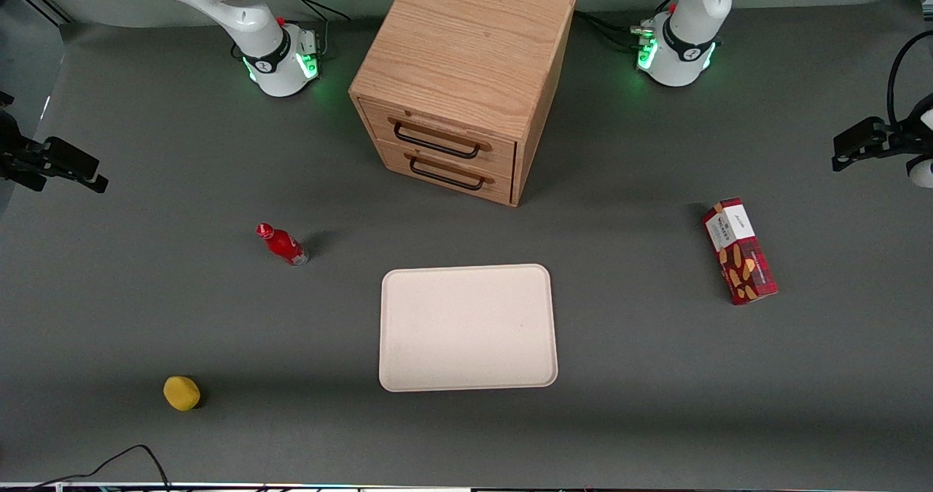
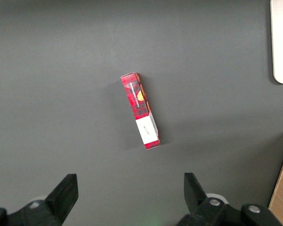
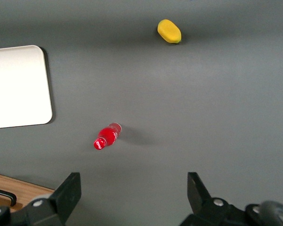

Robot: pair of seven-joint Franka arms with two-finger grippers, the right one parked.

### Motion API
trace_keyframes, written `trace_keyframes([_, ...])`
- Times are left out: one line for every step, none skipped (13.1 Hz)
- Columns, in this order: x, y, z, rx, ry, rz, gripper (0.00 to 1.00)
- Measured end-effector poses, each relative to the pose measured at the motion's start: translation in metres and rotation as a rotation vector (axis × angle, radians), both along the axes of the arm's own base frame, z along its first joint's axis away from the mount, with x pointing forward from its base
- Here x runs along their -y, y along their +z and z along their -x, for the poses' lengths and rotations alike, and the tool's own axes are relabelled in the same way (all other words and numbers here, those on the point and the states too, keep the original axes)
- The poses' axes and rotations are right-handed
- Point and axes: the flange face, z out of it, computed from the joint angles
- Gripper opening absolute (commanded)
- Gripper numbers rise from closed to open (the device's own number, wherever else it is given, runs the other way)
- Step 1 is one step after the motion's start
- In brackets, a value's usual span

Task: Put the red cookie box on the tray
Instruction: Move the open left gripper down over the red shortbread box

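Grey table: red cookie box flat, label end farther from camera; pincer spread above.

Worktop: dark grey matte sheet covering the whole surface.
Cabinet: light oak wooden box cabinet with two shut drawers and black bar handles, standing askew midway along the worktop's edge farthest from the front camera.
Light: even and overhead; the cabinet's soft shadow falls toward the working arm's end.
Cable: thin black cable looping at the nearest edge.

The tray and gripper — both cut off by the left wrist camera's frame.
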Motion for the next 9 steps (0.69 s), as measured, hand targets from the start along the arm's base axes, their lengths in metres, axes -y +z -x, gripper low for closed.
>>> trace_keyframes([0.001,0.000,0.000,-0.003,-0.002,0.000,1.00])
trace_keyframes([0.003,-0.001,0.001,-0.009,-0.005,0.000,1.00])
trace_keyframes([0.005,0.000,0.001,-0.009,-0.008,0.000,1.00])
trace_keyframes([0.006,0.000,0.001,-0.013,-0.010,0.000,1.00])
trace_keyframes([0.006,-0.002,0.002,-0.025,-0.010,0.001,1.00])
trace_keyframes([0.006,-0.006,0.003,-0.047,-0.009,0.001,1.00])
trace_keyframes([0.006,-0.013,0.002,-0.070,-0.007,0.000,1.00])
trace_keyframes([0.005,-0.026,-0.002,-0.095,-0.001,-0.001,1.00])
trace_keyframes([0.002,-0.045,-0.009,-0.125,0.011,-0.003,1.00])
